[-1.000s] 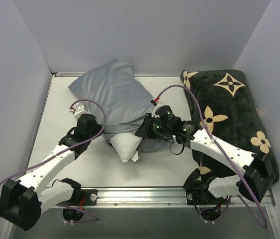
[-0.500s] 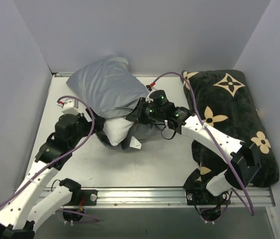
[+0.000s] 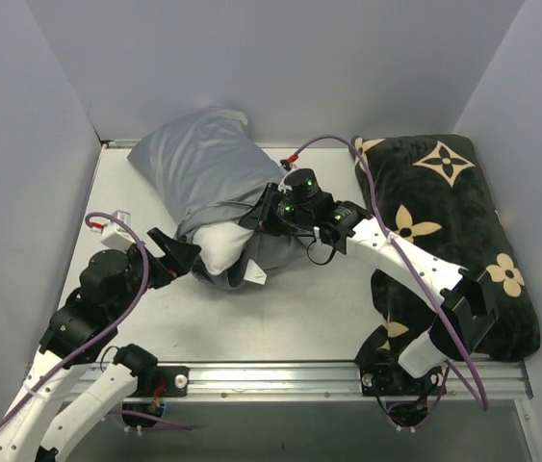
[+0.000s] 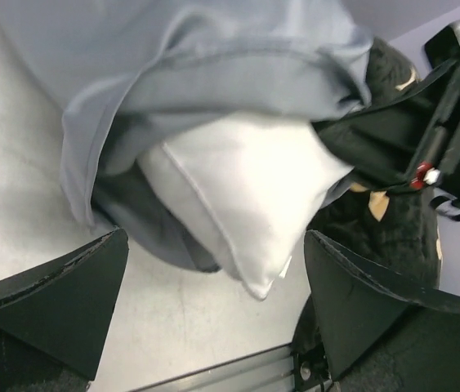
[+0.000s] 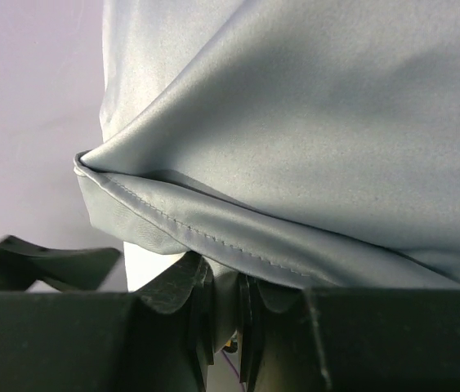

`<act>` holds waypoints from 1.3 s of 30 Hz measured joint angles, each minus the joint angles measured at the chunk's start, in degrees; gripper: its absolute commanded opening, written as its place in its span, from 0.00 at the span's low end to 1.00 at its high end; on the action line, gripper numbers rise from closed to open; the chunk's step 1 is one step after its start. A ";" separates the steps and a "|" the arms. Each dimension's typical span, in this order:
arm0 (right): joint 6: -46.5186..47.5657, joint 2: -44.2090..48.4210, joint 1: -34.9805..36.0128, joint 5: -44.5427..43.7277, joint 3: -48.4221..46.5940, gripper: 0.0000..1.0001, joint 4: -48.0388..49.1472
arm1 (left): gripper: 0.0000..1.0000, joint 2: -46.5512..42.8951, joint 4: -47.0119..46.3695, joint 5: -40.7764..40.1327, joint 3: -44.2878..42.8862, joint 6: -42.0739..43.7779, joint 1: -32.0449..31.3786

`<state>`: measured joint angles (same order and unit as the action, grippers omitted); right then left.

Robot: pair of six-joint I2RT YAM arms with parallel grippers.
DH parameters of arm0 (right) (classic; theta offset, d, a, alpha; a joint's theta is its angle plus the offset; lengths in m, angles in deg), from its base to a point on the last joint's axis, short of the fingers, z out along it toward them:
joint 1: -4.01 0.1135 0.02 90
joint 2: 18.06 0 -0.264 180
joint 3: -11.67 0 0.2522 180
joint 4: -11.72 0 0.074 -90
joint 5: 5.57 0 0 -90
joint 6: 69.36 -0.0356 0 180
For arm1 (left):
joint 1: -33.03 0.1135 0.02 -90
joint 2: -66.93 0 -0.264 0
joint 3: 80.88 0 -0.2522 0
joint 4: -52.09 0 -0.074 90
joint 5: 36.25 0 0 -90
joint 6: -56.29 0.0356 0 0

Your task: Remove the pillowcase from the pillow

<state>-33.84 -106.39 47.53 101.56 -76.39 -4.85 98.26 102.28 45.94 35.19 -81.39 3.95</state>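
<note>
The right gripper (image 5: 223,314) has its jaws pressed almost together on the stitched hem of the grey-blue pillowcase (image 5: 311,122). Only a thin fold of cloth sits between them, right at the edge. That grip looks shallow, and a firm tug toward the far wall could let the hem slide out.

The left gripper (image 4: 213,245) has its jaws spread wide and holds nothing. It faces the white pillow (image 4: 246,180), whose near corner pokes out of the case's open mouth. With nothing anchoring the pillow, any pull on the case would probably drag the whole bundle along instead of stripping the cover.

A lower flap of the case lies beneath and around the exposed corner. If the left jaws close there, they may catch cloth together with the filling, pinning the cover to the pillow it should leave.

The bundle lies on the table (image 3: 280,318), left of centre, its far end nearly at the back wall, so there is little room that way. The black flowered cushion (image 3: 449,221) lies to the right, under the right arm, and could be bumped.
</note>
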 measured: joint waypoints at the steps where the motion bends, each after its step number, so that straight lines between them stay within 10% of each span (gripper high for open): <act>1: -0.15 -0.26 0.02 -0.15 -0.55 0.00 0.00 | 0.98 -0.61 0.46 -0.68 1.27 -1.55 -0.81; 18: -1.66 -1.57 1.53 -4.33 -1.22 0.00 0.00 | 0.97 5.33 -8.20 -20.20 6.97 -14.51 -28.13; 39: 0.70 -1.01 1.92 -3.45 -1.05 0.00 0.04 | 0.97 11.58 -24.63 -36.13 12.00 -16.48 -28.59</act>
<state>-33.14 -107.40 49.46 98.10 -77.44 -4.81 109.85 77.64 9.81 47.19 -97.87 -24.64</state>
